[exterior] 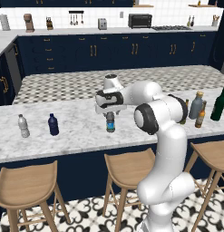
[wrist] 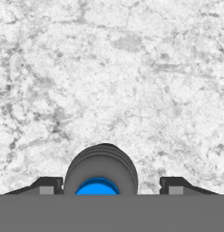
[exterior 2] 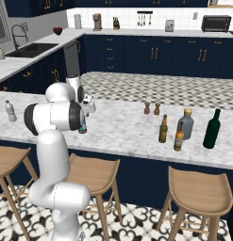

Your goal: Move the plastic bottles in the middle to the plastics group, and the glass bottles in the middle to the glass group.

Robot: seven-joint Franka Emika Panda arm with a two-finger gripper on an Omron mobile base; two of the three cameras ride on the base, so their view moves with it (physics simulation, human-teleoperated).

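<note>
The plastic bottle (exterior: 110, 122), greyish with a blue cap (wrist: 97, 187), stands upright mid-counter. My gripper (exterior: 109, 113) points straight down over it. In the hand view the fingertips (wrist: 47, 186) flank the bottle (wrist: 100, 165) with a gap only on the right, so the gripper (wrist: 111, 186) is open around it. Far left stand the plastics group: a pale bottle (exterior: 23, 126) and a navy bottle (exterior: 53, 124). One olive-green and one amber glass bottle (exterior 2: 163, 129) (exterior 2: 178, 136) stand at the right beside the glass group: a grey-blue bottle (exterior 2: 186, 124) and a green wine bottle (exterior 2: 212, 128).
Two small brown shakers (exterior 2: 147, 108) stand toward the counter's far side. Wooden stools (exterior: 127, 170) line the near edge of the marble counter (exterior: 77, 136). My own arm hides most of the grasp area in the right base view.
</note>
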